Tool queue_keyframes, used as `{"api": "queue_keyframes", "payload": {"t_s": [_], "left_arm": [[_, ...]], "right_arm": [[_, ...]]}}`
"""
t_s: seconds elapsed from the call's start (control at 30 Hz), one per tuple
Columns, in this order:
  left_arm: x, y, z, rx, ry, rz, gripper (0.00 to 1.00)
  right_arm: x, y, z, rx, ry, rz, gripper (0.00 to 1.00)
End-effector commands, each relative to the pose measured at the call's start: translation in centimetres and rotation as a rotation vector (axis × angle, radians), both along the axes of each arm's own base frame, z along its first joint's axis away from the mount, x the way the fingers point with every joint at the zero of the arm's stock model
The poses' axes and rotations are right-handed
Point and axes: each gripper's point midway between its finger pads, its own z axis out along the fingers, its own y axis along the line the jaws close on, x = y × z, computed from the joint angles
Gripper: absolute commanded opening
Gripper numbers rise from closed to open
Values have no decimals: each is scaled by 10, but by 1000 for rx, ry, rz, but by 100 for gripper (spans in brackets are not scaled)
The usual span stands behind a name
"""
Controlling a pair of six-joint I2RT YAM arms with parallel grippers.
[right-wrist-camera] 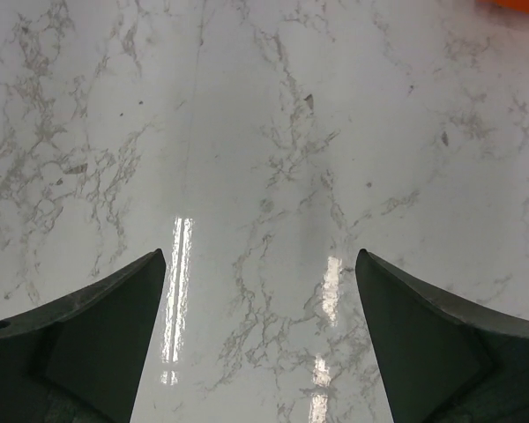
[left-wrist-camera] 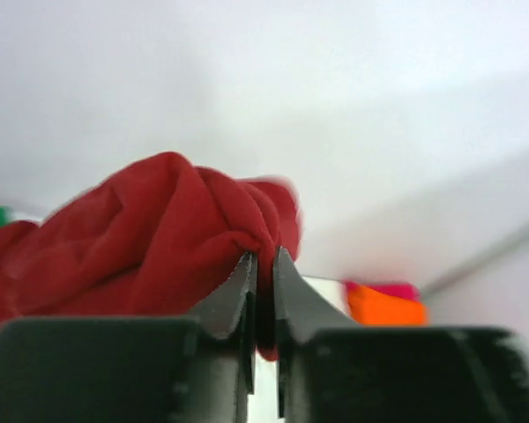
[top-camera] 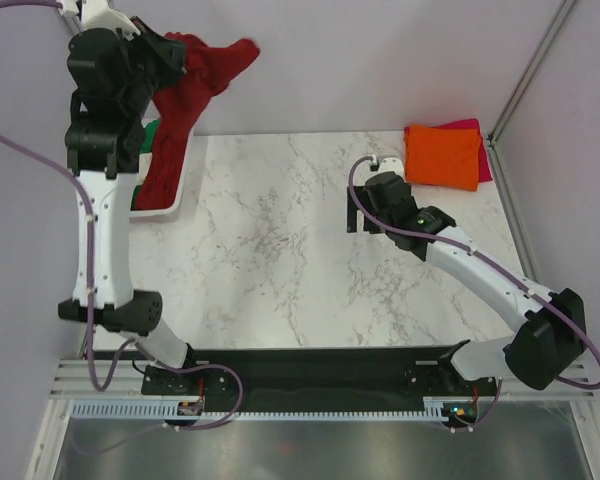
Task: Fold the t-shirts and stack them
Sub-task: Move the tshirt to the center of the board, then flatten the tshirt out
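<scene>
Pickup step, I reckon: left gripper (left-wrist-camera: 263, 262) clamped on the red shirt (top-camera: 195, 75), dangling above the basket (top-camera: 168, 208); right gripper (right-wrist-camera: 260, 257) wide open over the table (top-camera: 280, 260); next it wants spreading flat mid-table.

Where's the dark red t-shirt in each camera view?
Top external: upper left, the dark red t-shirt hangs from the left gripper.
Left wrist: centre-left, pinched in the jaws.
Right wrist: not in it.
Shared landmark: the folded orange t-shirt, far right of the table.
</scene>
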Motion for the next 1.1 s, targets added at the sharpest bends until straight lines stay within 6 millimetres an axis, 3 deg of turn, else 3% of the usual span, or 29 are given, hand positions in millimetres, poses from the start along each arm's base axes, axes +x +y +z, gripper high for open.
{"api": "queue_keyframes", "payload": {"t_s": [0.0,0.03,0.07,0.1,0.13,0.17,0.2,0.23,0.27,0.33,0.37,0.47,0.6,0.67,0.7,0.73,0.8,0.87,0.9,0.97,1.07], "left_arm": [[-31,-36,-19,10,39,-114,18],[-35,-58,-38,1,86,-194,25],[-36,-72,-81,-27,194,-238,50],[-39,-86,-104,-32,250,-294,50],[-48,-112,-127,-35,311,-398,75],[-57,-122,-176,-47,430,-424,98],[-70,-136,-197,-44,482,-456,100],[-76,-136,-220,-41,536,-433,100],[-87,-136,-263,-35,634,-417,100],[-101,-135,-291,-40,699,-402,100],[-110,-132,-315,-38,758,-395,100],[-126,-126,-343,-32,815,-369,98],[-134,-135,-348,-16,789,-365,93],[-140,-162,-346,39,754,-409,91],[-153,-187,-345,83,746,-468,91],[-154,-196,-346,109,740,-467,91],[-167,-233,-356,134,766,-532,92],[-174,-256,-363,146,787,-573,92],[-182,-269,-379,172,827,-590,91],[-187,-276,-388,167,849,-584,91],[-196,-274,-401,183,872,-584,91]], "right_arm": [[3,-40,28,-28,-53,-180,98],[5,-52,26,-17,-45,-233,98],[2,-61,24,-21,-39,-264,98],[1,-69,22,-22,-34,-291,98],[2,-81,21,-20,-32,-333,98],[-2,-87,20,-13,-32,-351,98],[-2,-96,19,-16,-32,-379,98],[-5,-101,20,-20,-33,-395,98],[-9,-106,21,-21,-37,-407,98],[-12,-114,24,-20,-46,-432,98],[-15,-116,27,-12,-56,-437,98],[-15,-111,25,19,-50,-424,98],[-11,-93,0,39,27,-367,98],[-9,-84,-16,55,70,-340,98],[-9,-82,-20,60,78,-336,98],[-7,-82,-22,65,82,-338,98],[-3,-84,-28,78,89,-348,98],[2,-85,-41,99,111,-340,98],[3,-83,-48,140,144,-318,97],[5,-74,-68,162,187,-284,91],[3,-46,-94,251,260,-183,85]]}}
